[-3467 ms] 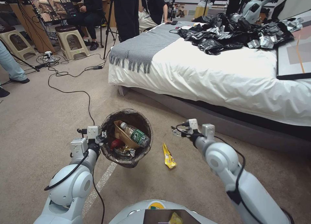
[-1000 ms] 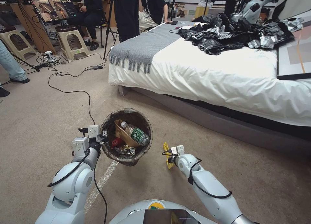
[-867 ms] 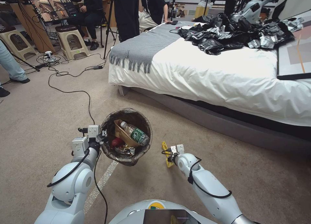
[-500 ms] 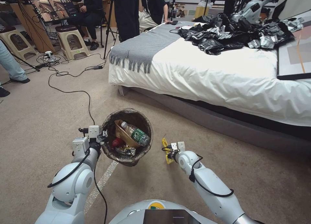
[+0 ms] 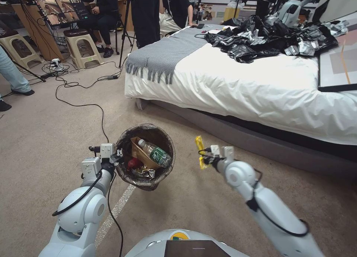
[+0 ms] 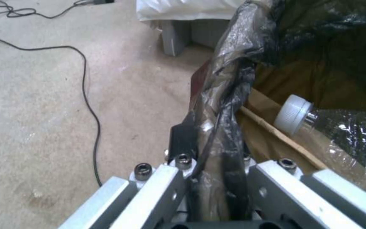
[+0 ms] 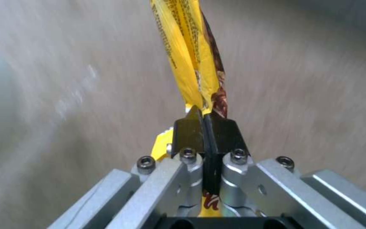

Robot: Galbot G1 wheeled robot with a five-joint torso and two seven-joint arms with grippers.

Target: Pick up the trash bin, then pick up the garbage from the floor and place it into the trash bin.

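Lifted off the carpet now, the yellow snack bag (image 5: 199, 151) hangs pinched in the right gripper (image 5: 203, 157) beside the trash bin (image 5: 145, 156), whose rim the left gripper (image 5: 118, 155) clamps; carry it squarely over before releasing.

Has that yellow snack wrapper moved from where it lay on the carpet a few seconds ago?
Yes. The right gripper has lifted the yellow wrapper off the carpet, toward the bed, beside the trash bin.

We are in a mock bedroom inside a robotics lab: a bed (image 5: 260, 86) with white duvet and grey throw (image 5: 163, 56) stands on carpet (image 5: 37, 138) amid trailing cables (image 5: 80, 100), plastic stools (image 5: 80, 45), a monitor (image 5: 59, 6) and another robot (image 5: 293, 6).
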